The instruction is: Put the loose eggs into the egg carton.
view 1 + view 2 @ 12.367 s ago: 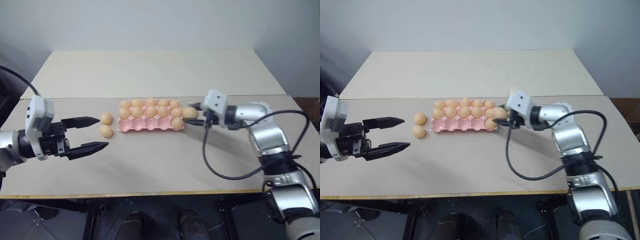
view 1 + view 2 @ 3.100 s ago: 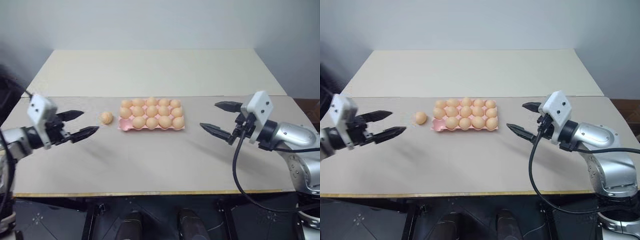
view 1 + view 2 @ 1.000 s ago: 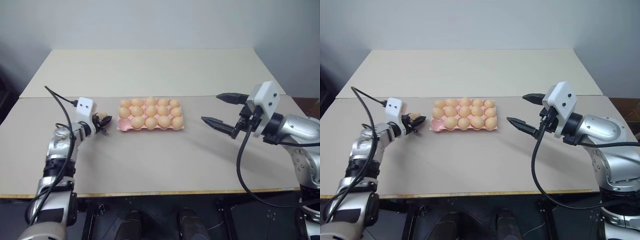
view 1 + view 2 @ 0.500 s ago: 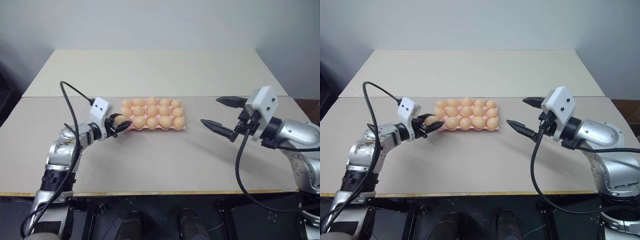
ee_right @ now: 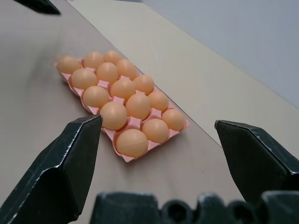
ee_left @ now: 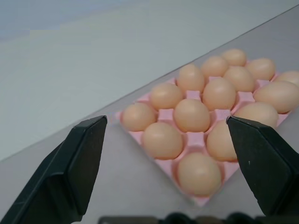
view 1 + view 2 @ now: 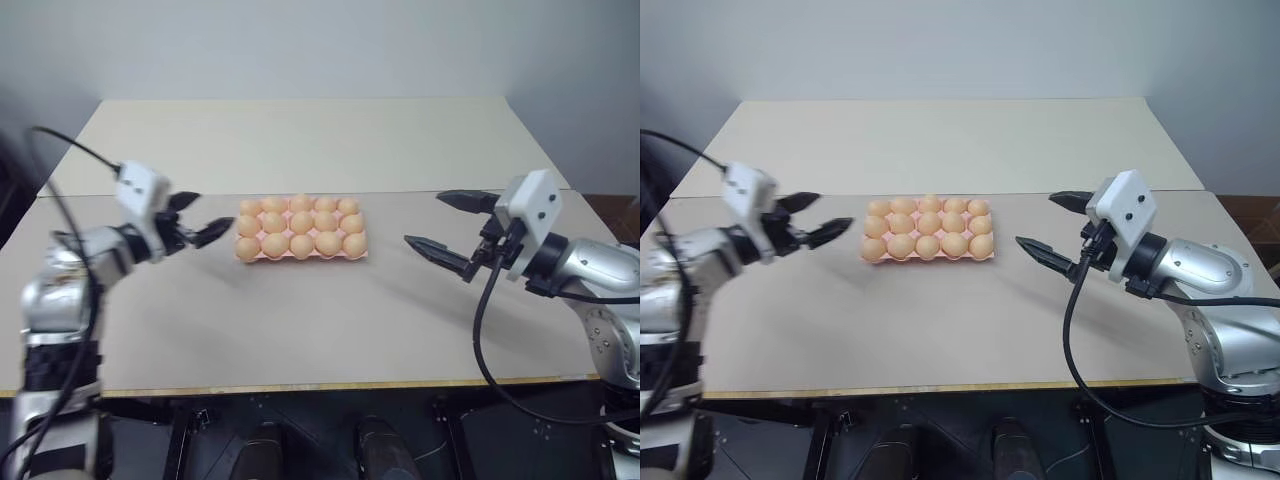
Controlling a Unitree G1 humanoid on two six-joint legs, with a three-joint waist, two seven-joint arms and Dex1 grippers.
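Observation:
The pink egg carton point(image 7: 300, 256) lies at mid-table with an egg in every cup. The pale orange eggs point(image 7: 302, 228) all sit in it, including the one in the near left corner cup point(image 7: 247, 247); no egg lies loose on the table. My left gripper point(image 7: 212, 215) hovers open and empty just left of the carton, apart from it. In the left wrist view the carton point(image 6: 193, 94) shows between the spread fingers point(image 6: 79, 158). My right gripper point(image 7: 424, 219) is open and empty to the right of the carton, which the right wrist view shows ahead of it point(image 5: 135, 122).
The tan table point(image 7: 300, 320) has a seam running across it behind the carton. A second table top point(image 7: 300, 140) adjoins at the back. A black cable point(image 7: 480, 330) hangs from my right wrist over the front right of the table.
My left gripper let go of the egg in the carton's near left corner cup, opened wide, and drew back up and to the left. The right arm had earlier risen and moved right, its gripper opening wide.

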